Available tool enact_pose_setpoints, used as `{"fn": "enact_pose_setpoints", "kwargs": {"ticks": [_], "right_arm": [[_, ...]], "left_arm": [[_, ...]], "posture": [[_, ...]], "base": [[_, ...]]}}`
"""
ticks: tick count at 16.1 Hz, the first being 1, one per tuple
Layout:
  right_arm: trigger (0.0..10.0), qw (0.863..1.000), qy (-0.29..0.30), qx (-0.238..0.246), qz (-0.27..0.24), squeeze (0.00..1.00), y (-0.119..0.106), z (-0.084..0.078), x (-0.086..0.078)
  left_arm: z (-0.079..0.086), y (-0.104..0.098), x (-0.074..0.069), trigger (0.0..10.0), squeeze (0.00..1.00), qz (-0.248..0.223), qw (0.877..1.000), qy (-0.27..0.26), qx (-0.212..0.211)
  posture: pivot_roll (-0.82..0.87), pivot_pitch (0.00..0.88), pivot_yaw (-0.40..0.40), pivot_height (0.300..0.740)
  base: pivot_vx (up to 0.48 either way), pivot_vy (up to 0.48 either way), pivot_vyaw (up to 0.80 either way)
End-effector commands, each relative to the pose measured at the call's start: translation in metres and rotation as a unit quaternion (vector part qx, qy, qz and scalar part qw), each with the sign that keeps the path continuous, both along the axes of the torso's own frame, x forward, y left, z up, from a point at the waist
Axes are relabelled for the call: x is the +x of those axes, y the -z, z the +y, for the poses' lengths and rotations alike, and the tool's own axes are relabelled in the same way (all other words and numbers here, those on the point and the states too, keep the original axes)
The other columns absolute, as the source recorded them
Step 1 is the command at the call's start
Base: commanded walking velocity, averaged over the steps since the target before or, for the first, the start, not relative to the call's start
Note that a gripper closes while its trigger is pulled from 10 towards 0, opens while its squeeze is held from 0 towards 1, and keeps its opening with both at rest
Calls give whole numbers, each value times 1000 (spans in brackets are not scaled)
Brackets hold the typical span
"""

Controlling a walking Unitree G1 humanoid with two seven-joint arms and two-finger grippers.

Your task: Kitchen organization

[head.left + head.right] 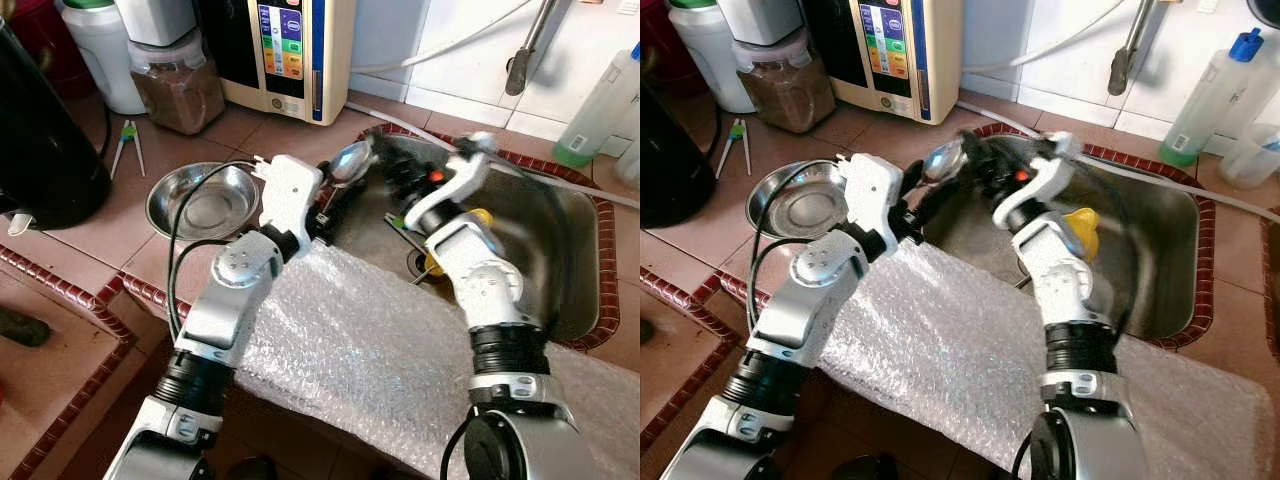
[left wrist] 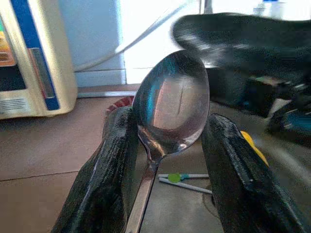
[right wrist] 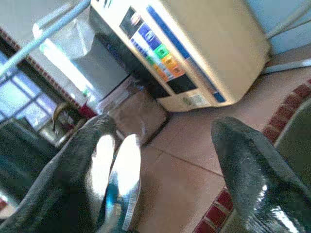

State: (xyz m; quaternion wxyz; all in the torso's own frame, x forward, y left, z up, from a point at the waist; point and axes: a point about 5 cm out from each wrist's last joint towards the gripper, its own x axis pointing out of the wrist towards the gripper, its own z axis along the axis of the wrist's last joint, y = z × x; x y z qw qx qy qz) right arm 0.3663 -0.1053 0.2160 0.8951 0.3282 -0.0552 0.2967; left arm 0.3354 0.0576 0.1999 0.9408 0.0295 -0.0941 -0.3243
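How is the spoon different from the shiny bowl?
The spoon is small and held up over the sink's edge in the left gripper; the bowl is wider and sits on the tiled counter. The spoon has a long handle; the bowl is round, with none. Both are shiny metal.

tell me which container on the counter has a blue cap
The clear plastic bottle right of the sink, by the wall. The white jug at far left has a green lid instead.

One spoon [image 1: 352,161], one steel bowl [image 1: 203,199], one sink [image 1: 560,250], two bottles [image 1: 1207,100].
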Motion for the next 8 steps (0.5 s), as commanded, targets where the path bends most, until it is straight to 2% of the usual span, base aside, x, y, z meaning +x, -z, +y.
{"fn": "enact_pose_setpoints", "kwargs": {"ticks": [1, 4, 8], "right_arm": [[0, 1000, -8, -7, -15, 0, -11, 9, 2], [0, 999, -22, -11, -24, 0, -13, 12, 1], [0, 999, -14, -29, -13, 0, -6, 9, 2]], "left_arm": [[-4, -1, -4, 0, 0, -13, 1000, 12, 9], [-3, -1, -5, 0, 0, -13, 1000, 11, 9], [-2, -2, -4, 0, 0, -14, 1000, 7, 7]], "posture": [[20, 140, 26, 740], [21, 141, 23, 740], [22, 141, 23, 740]], "base": [[0, 0, 0], [0, 0, 0], [0, 0, 0]]}}
